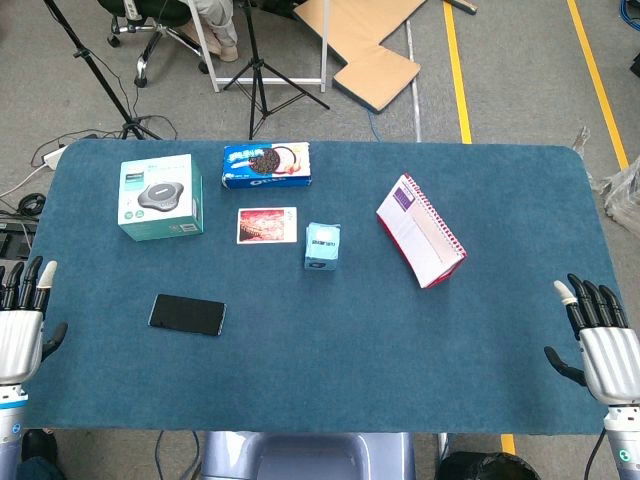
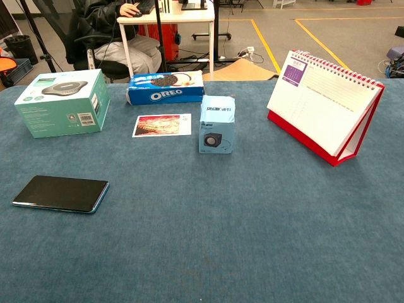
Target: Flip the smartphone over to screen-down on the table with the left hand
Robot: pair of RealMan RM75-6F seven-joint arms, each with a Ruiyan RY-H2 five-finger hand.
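A black smartphone (image 1: 187,315) lies flat on the blue table cloth at the left, its dark glossy face up; the chest view shows the smartphone (image 2: 60,193) with a thin bluish edge. My left hand (image 1: 22,325) hovers at the table's left edge, fingers apart and holding nothing, well to the left of the phone. My right hand (image 1: 600,340) is at the right edge, fingers spread and empty. Neither hand appears in the chest view.
Behind the phone stand a green speaker box (image 1: 160,197), an Oreo pack (image 1: 266,165), a photo card (image 1: 267,225) and a small light-blue box (image 1: 322,247). A red desk calendar (image 1: 420,230) stands at the right. Tripods and a chair sit beyond the table.
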